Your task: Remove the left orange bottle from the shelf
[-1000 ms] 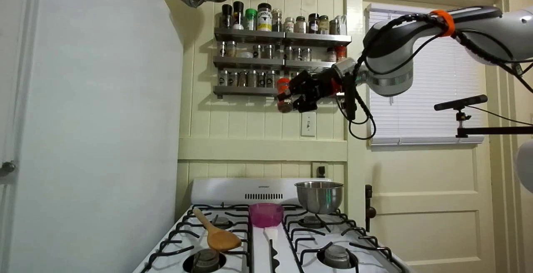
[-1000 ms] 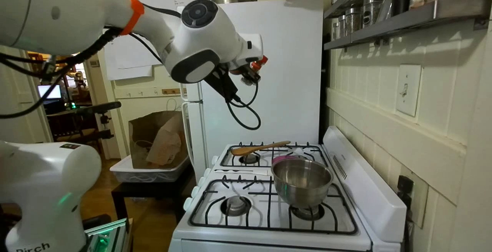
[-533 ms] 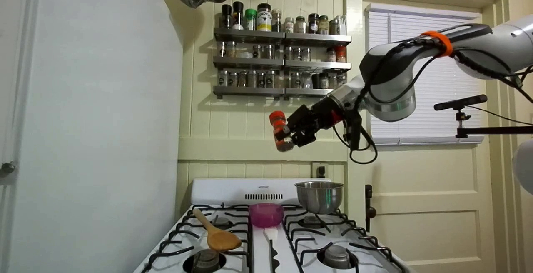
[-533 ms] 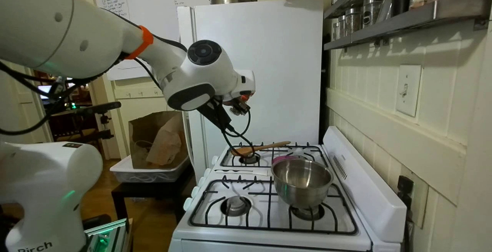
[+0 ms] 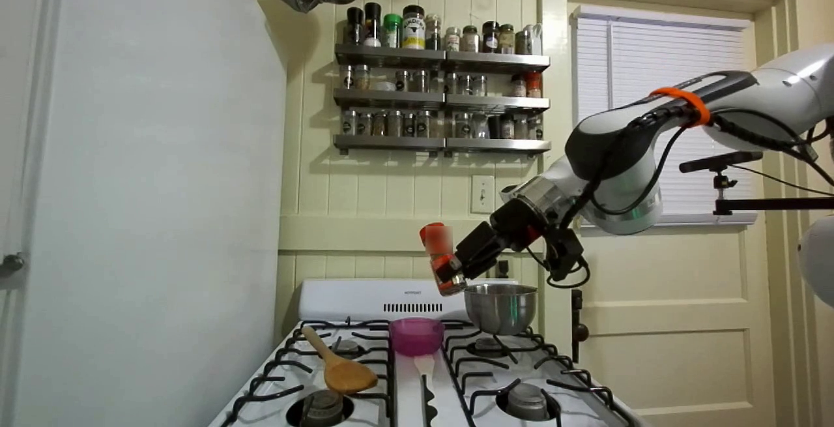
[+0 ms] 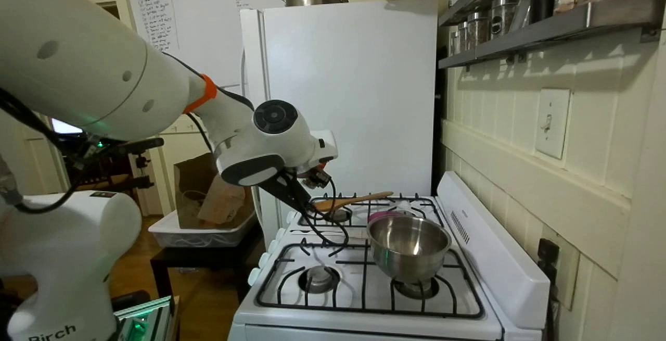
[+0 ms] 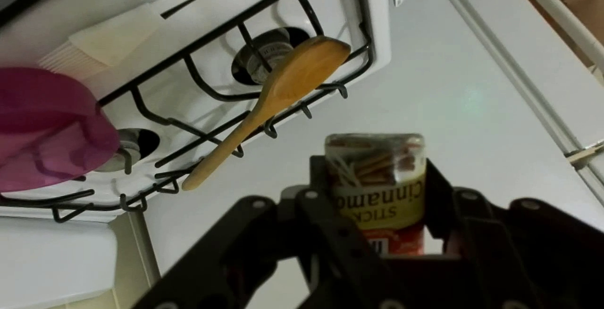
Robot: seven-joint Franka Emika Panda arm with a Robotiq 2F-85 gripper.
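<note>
The orange-capped cinnamon stick bottle (image 5: 442,261) is in the air above the front of the stove, well below the shelf, tilted with its cap up and to the left in an exterior view. My gripper (image 5: 452,272) is shut around its lower body. In the wrist view the bottle (image 7: 382,172) sits between both fingers, its label upside down. In an exterior view the gripper (image 6: 317,177) is mostly behind the arm, with only a bit of orange showing. The shelf (image 5: 389,142) is a silvery metal wall rack lined with jars; it also shows in an exterior view (image 6: 520,39). Another red-orange bottle (image 5: 533,85) stands on its middle tier.
The white stove (image 5: 427,288) has black grates. A steel bowl (image 5: 500,309), a pink bowl (image 5: 416,338), a wooden spoon (image 5: 348,376) and a white brush (image 7: 118,33) lie on it. The white fridge (image 6: 354,96) stands beside the stove. A light switch (image 5: 483,194) is on the wall.
The arm has come down from the front of the lowest shelf to just above the stove, carrying the bottle. The gripper now points more steeply downward and stays shut on the bottle.
</note>
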